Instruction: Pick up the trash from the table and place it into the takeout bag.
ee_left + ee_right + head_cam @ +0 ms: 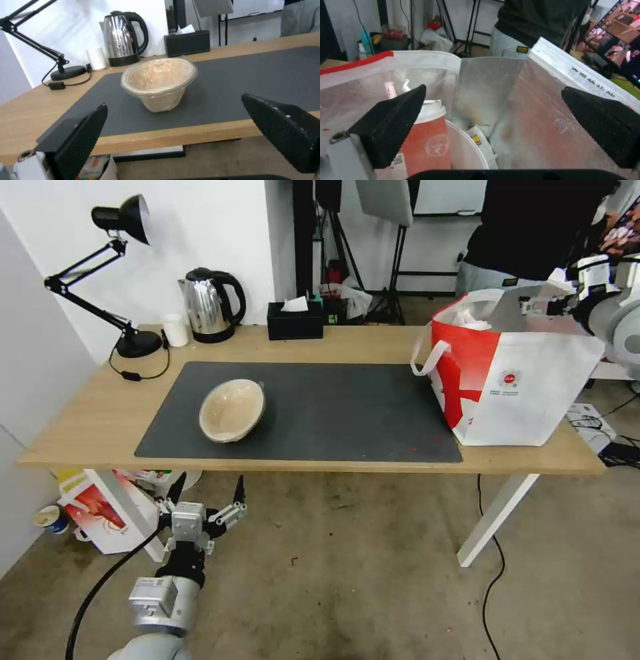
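Beige paper bowl (232,410) stands upright on the dark mat (333,407), its mouth facing up; my left gripper (208,493) hangs empty with its fingers spread wide, below the table (80,433) edge and just in front of the bowl. My right gripper (533,305) is far from the bowl, spread open and empty over the takeout bag (527,380), where the red drink cup (426,147) already stands, so I judge the left arm is the nearer one.

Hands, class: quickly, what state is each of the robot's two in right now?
Left hand: open, empty, below the table edge, facing the beige paper bowl.
Right hand: open, empty, above the takeout bag.
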Robot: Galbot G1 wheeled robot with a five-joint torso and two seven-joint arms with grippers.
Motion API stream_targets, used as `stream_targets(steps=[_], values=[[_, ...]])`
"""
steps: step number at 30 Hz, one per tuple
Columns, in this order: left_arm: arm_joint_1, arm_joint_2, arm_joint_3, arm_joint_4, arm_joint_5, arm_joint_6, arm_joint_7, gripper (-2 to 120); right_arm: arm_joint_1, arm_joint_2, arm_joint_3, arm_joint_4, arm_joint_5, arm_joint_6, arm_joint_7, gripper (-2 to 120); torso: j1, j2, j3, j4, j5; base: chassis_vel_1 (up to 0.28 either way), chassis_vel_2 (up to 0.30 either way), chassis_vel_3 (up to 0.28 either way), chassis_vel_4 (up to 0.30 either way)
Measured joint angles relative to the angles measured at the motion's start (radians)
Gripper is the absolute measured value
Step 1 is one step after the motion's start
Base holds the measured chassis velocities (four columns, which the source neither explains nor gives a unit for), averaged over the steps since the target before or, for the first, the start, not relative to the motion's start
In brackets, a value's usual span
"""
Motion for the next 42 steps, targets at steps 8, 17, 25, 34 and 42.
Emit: stream_targets(steps=[8,17,25,34,42], values=[[0.0,0.0,0.0,0.0,0.0,0.0,0.0,100,-0.055,0.005,0.06,0.068,0.051,0.098,0.038,100,0.0,0.0,0.0,-0.0002,0.0,0.0,0.0,0.0,0.0],[0.0,0.0,0.0,0.0,0.0,0.0,0.0,100,-0.121,0.074,0.084,0.238,0.044,0.492,0.156,100,0.0,0.0,0.0,0.0002,-0.0002,0.0,0.0,0.0,0.0],[0.0,0.0,0.0,0.0,0.0,0.0,0.0,100,-0.304,0.145,0.133,0.446,-0.142,0.642,0.26,100,0.0,0.0,0.0,-0.0002,0.0002,0.0,0.0,0.0,0.0],[0.0,0.0,0.0,0.0,0.0,0.0,0.0,100,-0.521,0.277,0.134,0.533,-0.378,0.849,0.215,100,0.0,0.0,0.0,0.0001,0.0003,0.0,0.0,0.0,0.0],[0.0,0.0,0.0,0.0,0.0,0.0,0.0,100,-0.663,0.332,0.127,0.586,-0.484,0.905,0.224,100,0.0,0.0,0.0,0.0,-0.0001,0.0,0.0,0.0,0.0]])
